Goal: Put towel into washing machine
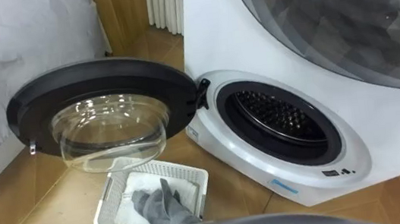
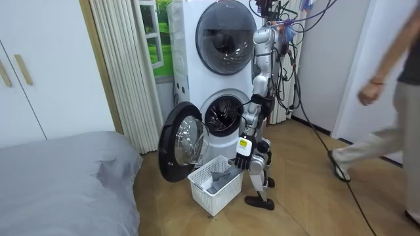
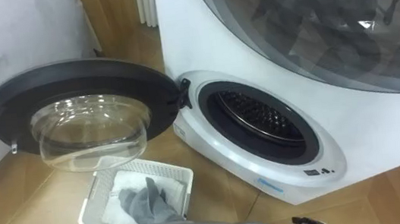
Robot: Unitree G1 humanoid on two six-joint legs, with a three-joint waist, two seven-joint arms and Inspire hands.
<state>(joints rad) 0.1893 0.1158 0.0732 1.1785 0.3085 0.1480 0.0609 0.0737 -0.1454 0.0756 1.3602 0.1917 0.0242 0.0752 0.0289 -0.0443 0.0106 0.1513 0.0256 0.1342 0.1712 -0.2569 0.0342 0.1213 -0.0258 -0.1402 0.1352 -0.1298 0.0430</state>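
From my remote seat I count one crumpled grey towel [image 1: 160, 207], lying on one white cloth [image 1: 142, 186] inside one white lattice plastic basket [image 1: 110, 205] on the wooden floor [image 1: 39, 204]. The basket sits below the one round black door with a clear glass bowl [image 1: 96, 77], swung wide open to the left of the white front-loading washing machine [image 1: 212, 26]. Its one perforated steel drum [image 1: 281, 116] is open and I see nothing inside it. A second, dark glass door [image 1: 340, 10] above is closed. In the room view the robot stands beside the basket, its left hand [image 2: 243, 149] hanging over the rim; I cannot tell its state. One person [image 2: 394, 98] walks at the room view's right.
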